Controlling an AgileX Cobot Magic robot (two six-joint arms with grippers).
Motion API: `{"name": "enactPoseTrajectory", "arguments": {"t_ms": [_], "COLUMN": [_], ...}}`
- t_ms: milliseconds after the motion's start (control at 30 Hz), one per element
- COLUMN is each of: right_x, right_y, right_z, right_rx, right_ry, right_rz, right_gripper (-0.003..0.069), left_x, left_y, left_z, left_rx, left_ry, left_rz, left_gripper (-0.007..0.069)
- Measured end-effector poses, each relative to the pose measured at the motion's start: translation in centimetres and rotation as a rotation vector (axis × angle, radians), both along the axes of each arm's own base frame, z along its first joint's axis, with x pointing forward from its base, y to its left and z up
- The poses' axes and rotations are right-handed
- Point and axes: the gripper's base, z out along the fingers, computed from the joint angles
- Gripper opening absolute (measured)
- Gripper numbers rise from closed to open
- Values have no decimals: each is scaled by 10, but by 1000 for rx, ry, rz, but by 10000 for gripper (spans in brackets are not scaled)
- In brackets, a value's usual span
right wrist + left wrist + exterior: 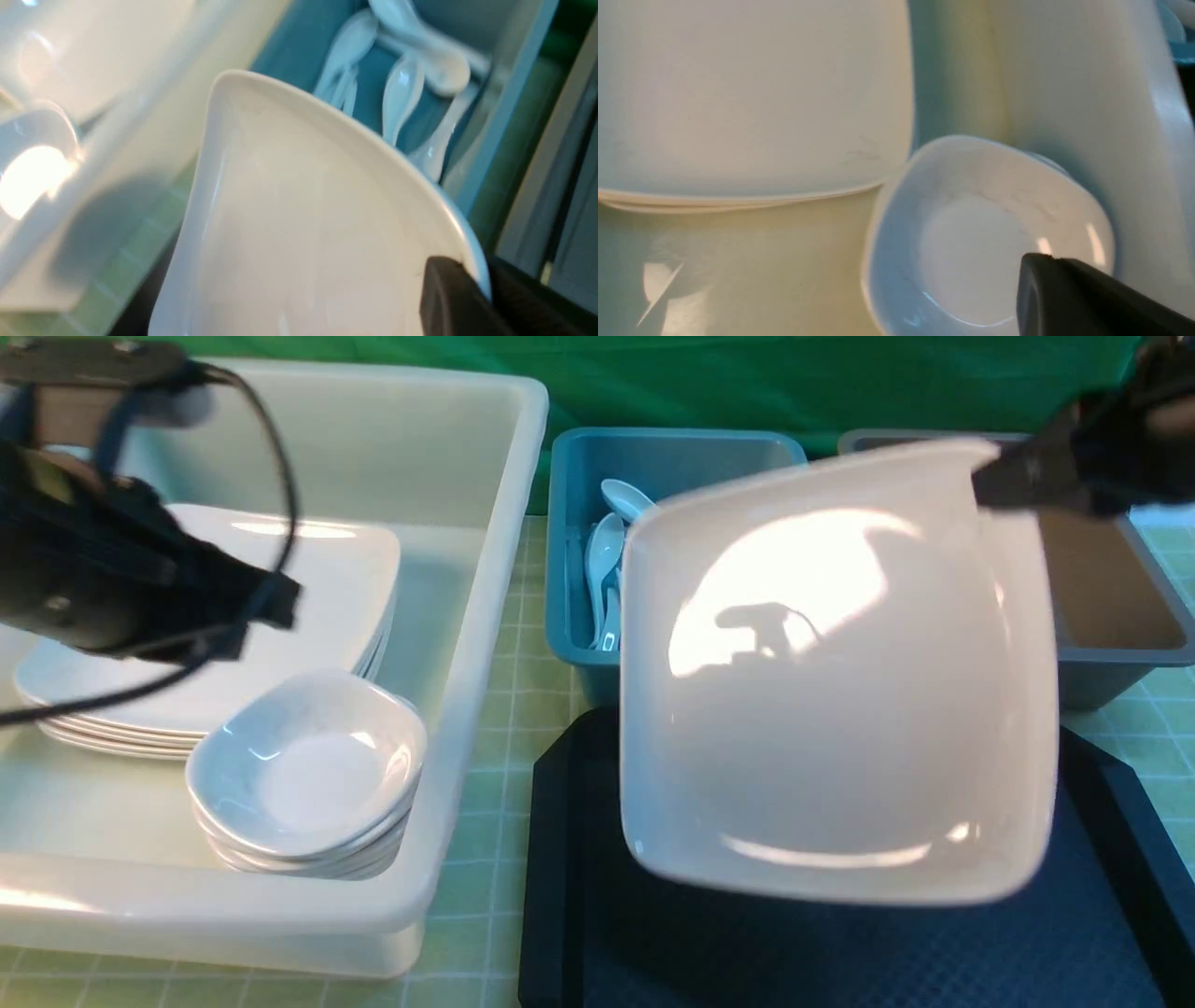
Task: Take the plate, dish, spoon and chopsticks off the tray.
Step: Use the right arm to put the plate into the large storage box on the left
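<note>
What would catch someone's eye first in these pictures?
The big white plate, held tilted above the black tray by the right hand at its far corner, fills the front view. To the left, a white bin holds stacked plates and small dishes, with the left hand above them. Behind the tray, a blue bin holds white spoons.

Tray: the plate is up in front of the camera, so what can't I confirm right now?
Tray floor: front view, mostly hidden behind the lifted plate; anything left there is unseen.
Grey bin contents: front view, plate and right pincer cover part.
Left pincer: blurred in front; its wrist view shows one finger only, so open or shut is unclear.
</note>
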Motion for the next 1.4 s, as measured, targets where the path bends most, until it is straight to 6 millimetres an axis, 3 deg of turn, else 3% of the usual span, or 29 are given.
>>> {"name": "enactPoseTrajectory", "arguments": {"t_ms": [67,233,400,500,633,667,767,967,1200,1400], "right_x": [3,22,55,73,96,97,108,115,113,119], "right_y": [6,32,74,110,167,169,209,264,297,306], "right_z": [24,59,70,68,46,47,20,-34,-68,-88], "right_rx": [24,111,247,327,398,407,437,458,473,469], "right_ry": [-71,-175,-227,-242,-240,-247,-238,-228,-244,-252], "right_rz": [15,55,109,149,191,190,201,186,162,136], "right_gripper": [25,25,25,25,25,25,25,25,25,25], "left_x": [1,-2,-6,-9,-16,-16,-24,-39,-45,-45], "left_y": [19,46,62,68,73,73,73,75,75,75], "left_z": [3,12,19,21,27,27,34,43,48,48], "left_rx": [-36,-123,-190,-198,-195,-195,-193,-172,-100,-92], "left_ry": [-10,-65,-116,-127,-152,-154,-183,-209,-237,-238], "left_rz": [60,156,232,258,285,284,287,303,247,239], "left_gripper": [-3,-3,-3,-3,-3,-3,-3,-3,-3,-3]}}
